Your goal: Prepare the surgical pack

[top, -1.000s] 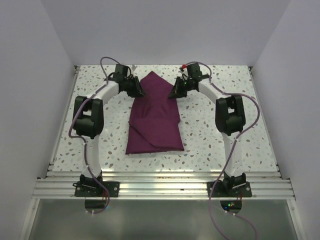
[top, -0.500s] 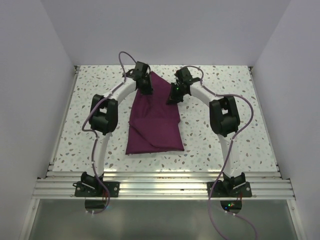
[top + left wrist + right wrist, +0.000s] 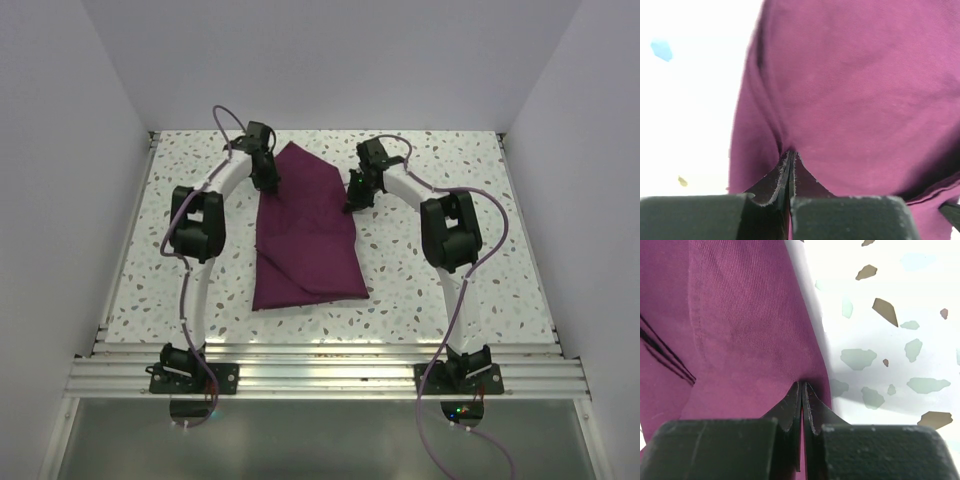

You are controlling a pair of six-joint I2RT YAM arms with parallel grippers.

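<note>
Cloth (image 3: 308,230), top view: folded, middle of bench (image 3: 440,290), point toward far edge.
Arms, top view: left end effector (image 3: 268,182) at cloth's far-left edge, right end effector (image 3: 352,203) at its right edge.
Left wrist: left end effector (image 3: 790,155) pressed together, pinching a cloth (image 3: 855,90) fold.
Right wrist: right end effector (image 3: 802,386) pressed together, pinching cloth (image 3: 740,325) edge beside speckled bench (image 3: 890,340).

The maroon cloth (image 3: 305,240) lies folded into a long flat bundle in the middle of the speckled table (image 3: 450,290) — its far end tapering to a point, its near end broader and squarer — with overlapping layers, diagonal fold edges and soft puckers at both far sides.
</note>
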